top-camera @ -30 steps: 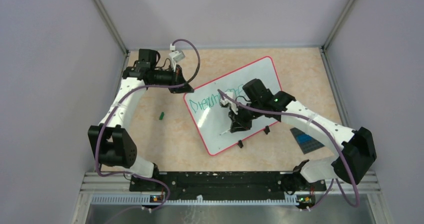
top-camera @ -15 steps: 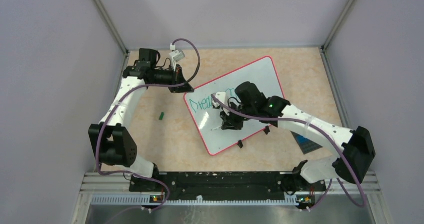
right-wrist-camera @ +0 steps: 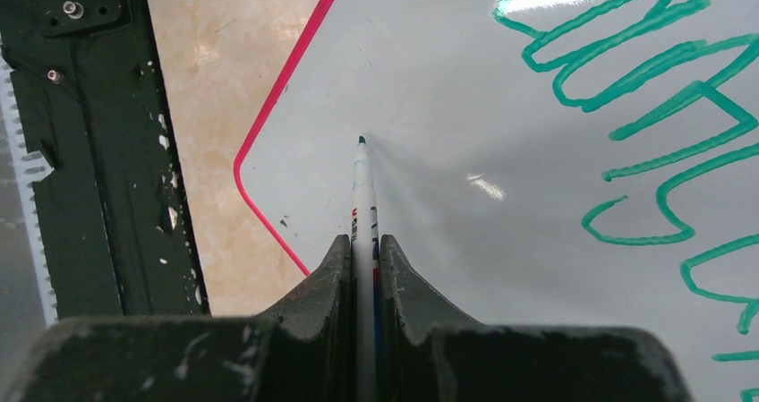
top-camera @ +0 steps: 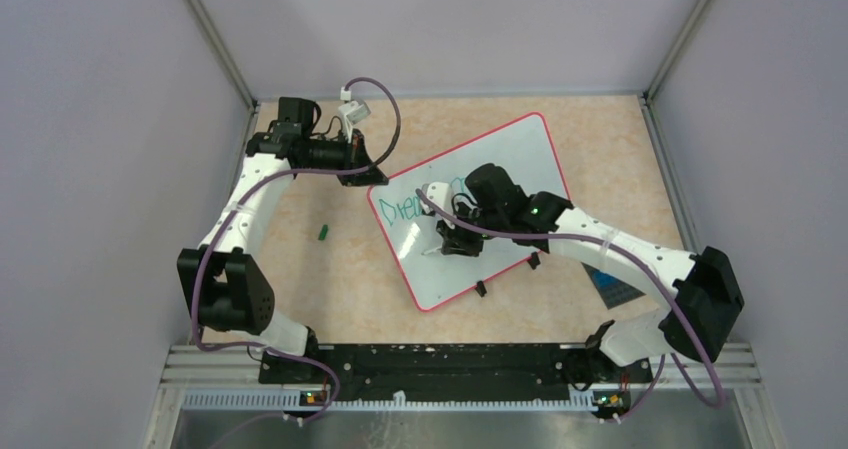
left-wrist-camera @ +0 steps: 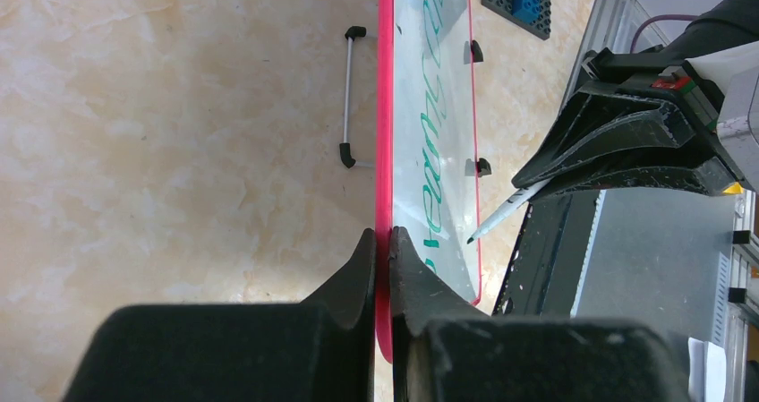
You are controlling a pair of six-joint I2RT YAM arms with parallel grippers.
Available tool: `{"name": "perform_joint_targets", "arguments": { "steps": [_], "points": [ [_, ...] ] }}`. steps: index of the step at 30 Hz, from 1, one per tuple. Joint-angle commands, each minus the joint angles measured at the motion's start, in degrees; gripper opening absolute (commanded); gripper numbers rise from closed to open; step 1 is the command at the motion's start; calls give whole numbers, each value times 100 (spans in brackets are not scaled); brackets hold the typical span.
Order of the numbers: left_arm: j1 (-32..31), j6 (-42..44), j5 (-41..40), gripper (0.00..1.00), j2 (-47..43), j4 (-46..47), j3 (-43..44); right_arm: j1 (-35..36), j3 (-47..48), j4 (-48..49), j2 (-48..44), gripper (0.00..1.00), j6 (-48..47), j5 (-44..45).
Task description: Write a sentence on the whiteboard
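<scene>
Beyond our right pincer (right-wrist-camera: pixel 362 250), black and flecked white, we see the marker (right-wrist-camera: pixel 362 187): white, dark green at the tip. Ahead, the whiteboard (right-wrist-camera: pixel 430 106) is glossy white, rimmed red, scrawled with teal writing (right-wrist-camera: pixel 626 62). Left lies the mottled beige table (right-wrist-camera: pixel 224 80).

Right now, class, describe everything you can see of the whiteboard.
The whiteboard is a glossy white rectangle with a thin red rim, rounded corners and two small black feet, set askew on the tan table. Teal writing runs along its far edge. The left gripper pinches its rim; the right gripper's marker points at a blank area.
</scene>
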Motion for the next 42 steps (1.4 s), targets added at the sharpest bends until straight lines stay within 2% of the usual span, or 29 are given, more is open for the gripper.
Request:
{"name": "perform_joint_targets", "arguments": {
  "steps": [1, 22, 42],
  "points": [
    [-198, 153, -228, 0, 80, -292, -131, 83, -55, 84, 59, 0, -125, 170],
    [-198, 162, -279, 0, 64, -281, -174, -363, 193, 161, 32, 0, 15, 565],
    [-198, 187, -303, 0, 35, -272, -220, -272, -326, -166, -113, 0, -237, 295]
  ]
}}
